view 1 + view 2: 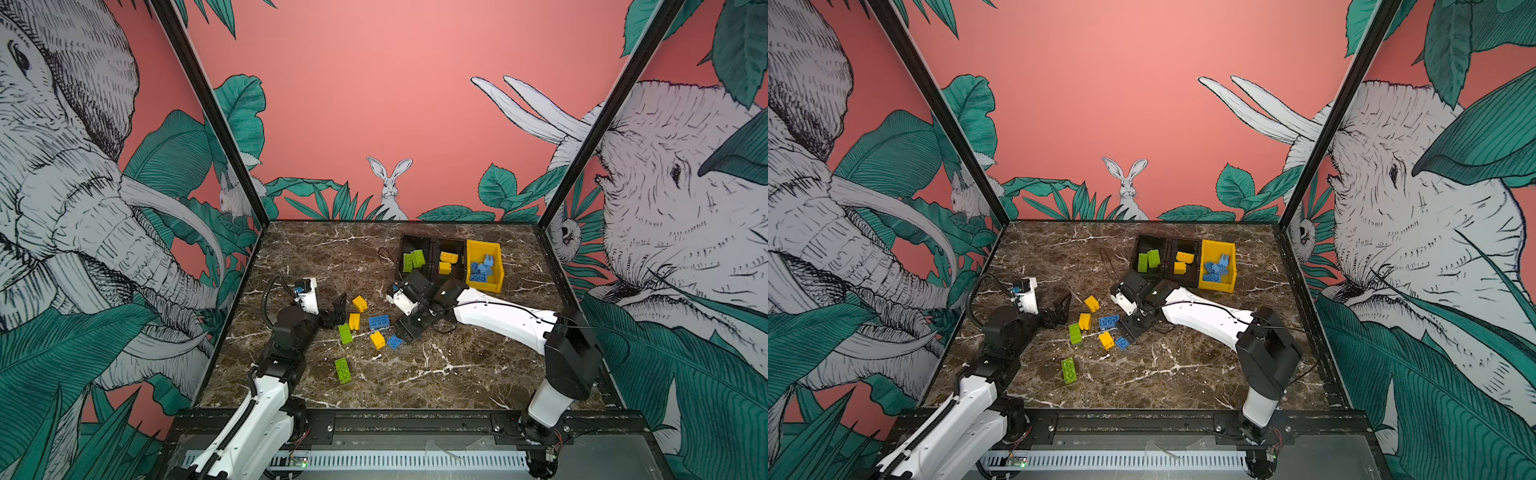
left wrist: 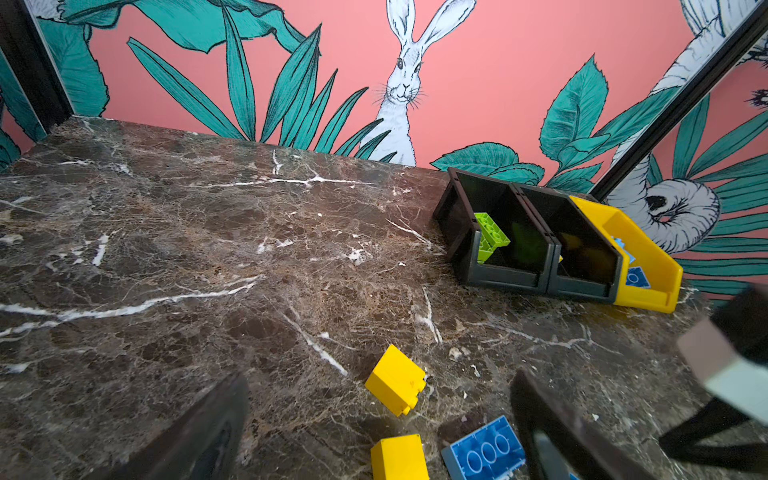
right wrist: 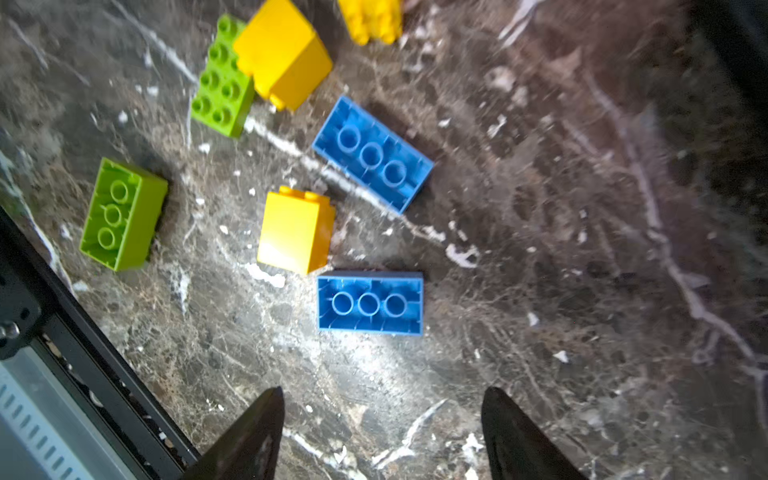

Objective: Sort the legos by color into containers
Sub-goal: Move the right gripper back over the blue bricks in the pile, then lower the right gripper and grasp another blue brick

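Observation:
Several loose legos lie mid-table: yellow [image 1: 359, 303], yellow [image 1: 354, 321], green [image 1: 345, 333], blue [image 1: 379, 322], yellow [image 1: 377, 340], blue [image 1: 395, 341] and green [image 1: 343, 370]. At the back right stand the containers. One black bin [image 1: 403, 253] holds green bricks, the joined black bin [image 1: 451, 243] holds yellow ones, and the yellow bin [image 1: 500, 268] holds blue ones. My left gripper [image 1: 338, 311] is open just left of the pile, with a yellow brick [image 2: 397, 380] ahead between its fingers. My right gripper [image 3: 383, 392] hangs open and empty just short of a blue brick [image 3: 370, 303].
The cell's patterned walls close in the marble table [image 1: 478, 374] on three sides. A black frame rail [image 1: 415, 415] runs along the front edge. A thin dark cord [image 1: 384, 253] lies left of the black bins.

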